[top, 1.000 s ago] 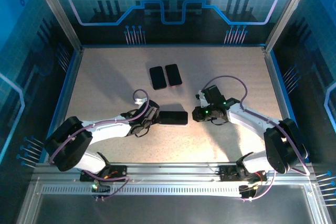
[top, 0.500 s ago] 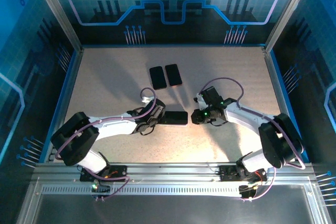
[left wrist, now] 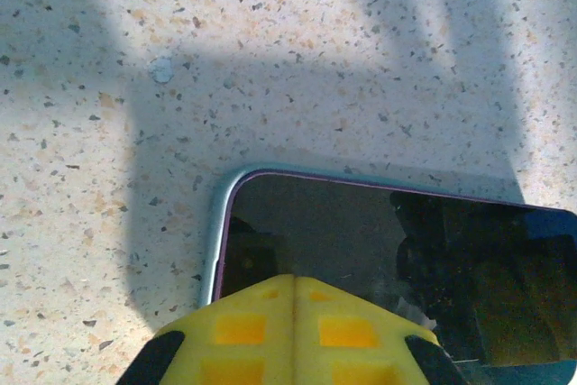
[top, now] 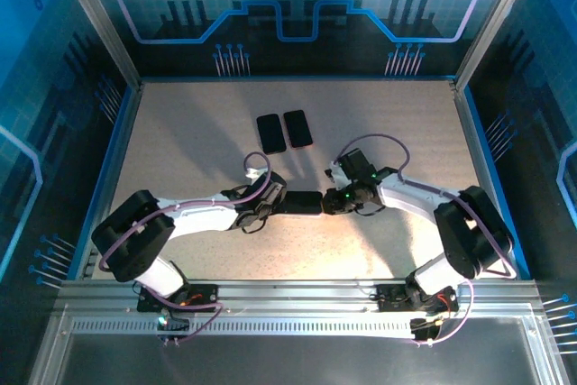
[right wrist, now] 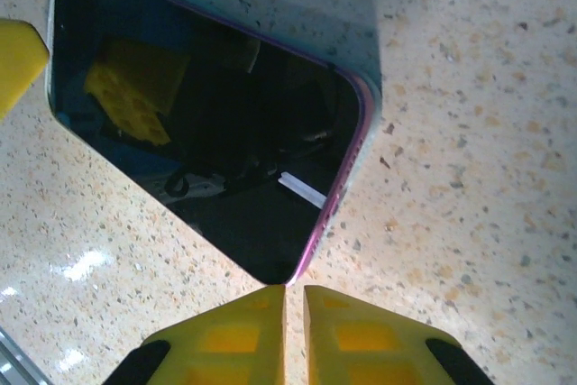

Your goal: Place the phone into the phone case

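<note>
A black-screened phone [top: 305, 202] with a purple edge lies flat mid-table inside a pale blue case, whose rim [left wrist: 216, 223] wraps the phone's left end. My left gripper [top: 275, 200] is shut, and its yellow tips [left wrist: 295, 279] rest over the screen [left wrist: 379, 250] at that end. In the right wrist view, the phone [right wrist: 207, 132] and the case rim [right wrist: 370, 105] lie just ahead of my right gripper [right wrist: 294, 290]. That gripper [top: 329, 203] is open by a thin slit, its tips against the phone's near right corner, holding nothing.
Two more dark slabs lie side by side at the back, one black [top: 270, 133] and one with a pink edge [top: 298, 128]. Blue walls [top: 117, 132] fence the speckled table on three sides. Both arms stretch inward from the near edge.
My left gripper slid right onto the phone's left end. My right gripper moved left up to the phone's right corner and its jaws narrowed a little.
</note>
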Robot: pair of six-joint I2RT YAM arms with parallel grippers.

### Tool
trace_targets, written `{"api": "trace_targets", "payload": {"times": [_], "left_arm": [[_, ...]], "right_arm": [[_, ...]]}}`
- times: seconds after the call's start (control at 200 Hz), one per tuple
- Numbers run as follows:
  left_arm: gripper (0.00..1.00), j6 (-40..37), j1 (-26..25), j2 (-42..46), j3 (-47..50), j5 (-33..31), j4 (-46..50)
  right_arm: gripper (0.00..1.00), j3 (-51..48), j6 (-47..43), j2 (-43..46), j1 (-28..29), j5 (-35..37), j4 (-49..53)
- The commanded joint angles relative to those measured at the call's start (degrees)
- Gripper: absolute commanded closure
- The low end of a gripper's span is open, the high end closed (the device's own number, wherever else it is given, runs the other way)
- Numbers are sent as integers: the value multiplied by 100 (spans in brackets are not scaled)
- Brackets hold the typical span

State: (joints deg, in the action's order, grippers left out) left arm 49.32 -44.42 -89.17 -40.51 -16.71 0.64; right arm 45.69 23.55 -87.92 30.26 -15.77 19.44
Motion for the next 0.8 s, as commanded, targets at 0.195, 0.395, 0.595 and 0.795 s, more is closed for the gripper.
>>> {"api": "trace_targets", "payload": {"times": [0.195,0.395,0.595,0.795], "left_arm": [[100,-74,-23,-136,-149,-102,137],[100,-29,-27,-141,-99,-120,110],[100,29,-28,-187,-96,-121,100],[100,38,-22,-198,-90,-109,79]], "right_arm": [[86,219,38,-335,134,-131,-63],[87,285,25,-392,167,-84,-64],[86,361,6,-454,203,-84,-20],[86,432,-33,-521,226,-38,84]]}}
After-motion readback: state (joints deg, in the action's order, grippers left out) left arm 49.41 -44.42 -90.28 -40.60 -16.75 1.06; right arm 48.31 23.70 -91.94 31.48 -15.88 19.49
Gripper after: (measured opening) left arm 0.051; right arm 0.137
